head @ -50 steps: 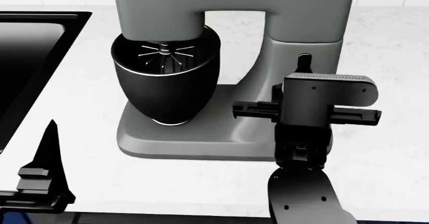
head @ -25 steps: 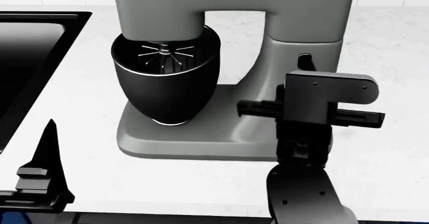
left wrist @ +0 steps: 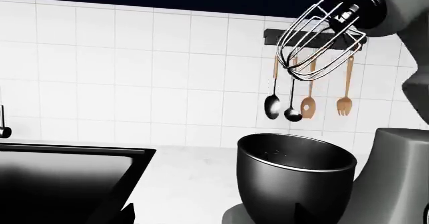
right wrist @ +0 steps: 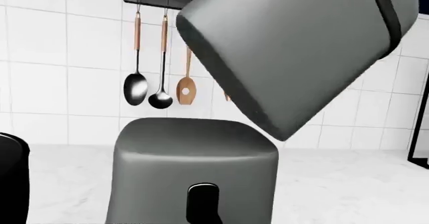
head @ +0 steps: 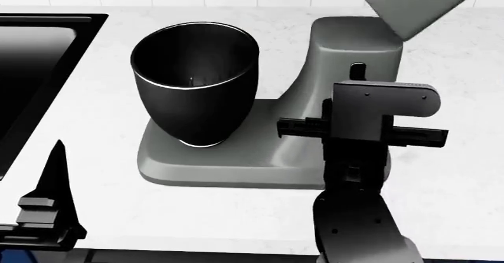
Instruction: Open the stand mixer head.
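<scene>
The stand mixer head (head: 417, 3) is tilted up and back at the top right, well off the black bowl (head: 195, 80). In the right wrist view the head (right wrist: 295, 48) hangs slanted above the grey column (right wrist: 194, 158). In the left wrist view its wire whisk (left wrist: 320, 43) hangs in the air above the bowl (left wrist: 295, 179). My right gripper (head: 382, 107) is just in front of the column (head: 346, 56), below a black lever (head: 358, 71); its fingers are hidden. My left gripper (head: 56, 157) is open and empty at the front left, away from the mixer.
A black sink (head: 35, 68) lies at the left of the white counter (head: 457, 174). Spoons and a fork hang on a wall rack (left wrist: 305, 101) behind the mixer. The mixer's base plate (head: 228, 163) lies under the bowl.
The mixer head has swung up and back off the bowl, lifting the whisk out of it. My right gripper has barely shifted. The left arm has not moved.
</scene>
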